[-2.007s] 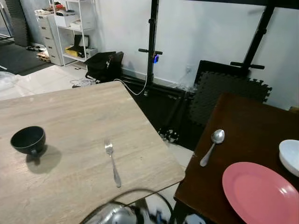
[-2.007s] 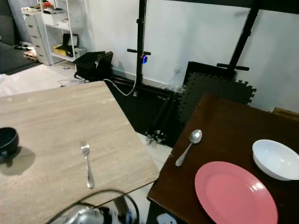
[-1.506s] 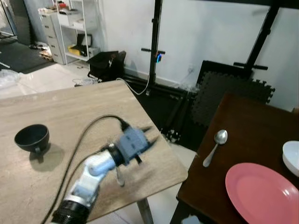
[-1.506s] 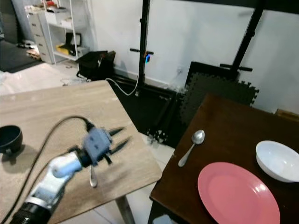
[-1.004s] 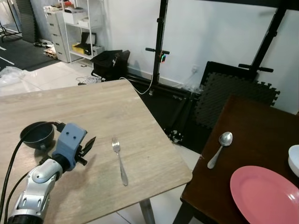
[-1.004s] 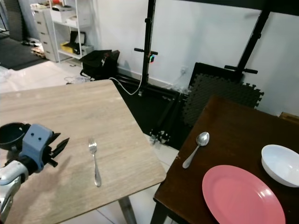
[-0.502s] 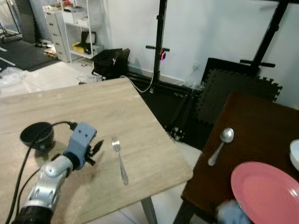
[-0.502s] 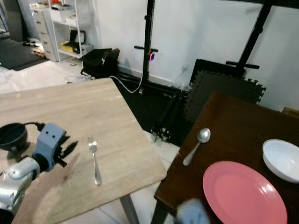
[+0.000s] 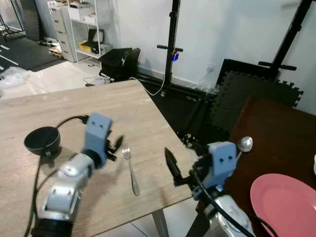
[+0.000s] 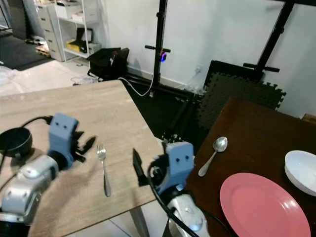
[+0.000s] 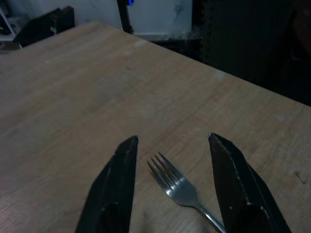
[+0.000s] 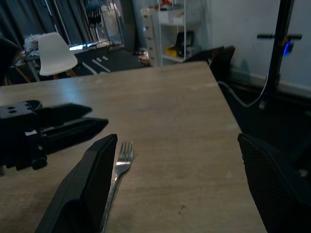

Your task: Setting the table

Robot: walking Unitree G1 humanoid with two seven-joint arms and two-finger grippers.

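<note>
Silver metal fork (image 9: pixel 130 167) lies flat on the light wood-grain counter (image 9: pixel 59 108), tines pointing away from the robot, with a black bowl (image 9: pixel 42 140) well apart on the left. Left gripper (image 11: pixel 170 182) hovers above the counter to the left of the fork, fingers spread wide, not yet lined up for a pinch. Right gripper (image 12: pixel 177 182) hangs at the counter's near corner, spread wide and empty; the pink plate (image 10: pixel 264 207) and spoon (image 10: pixel 213 154) wait on the dark brown counter (image 10: pixel 247 128).
</note>
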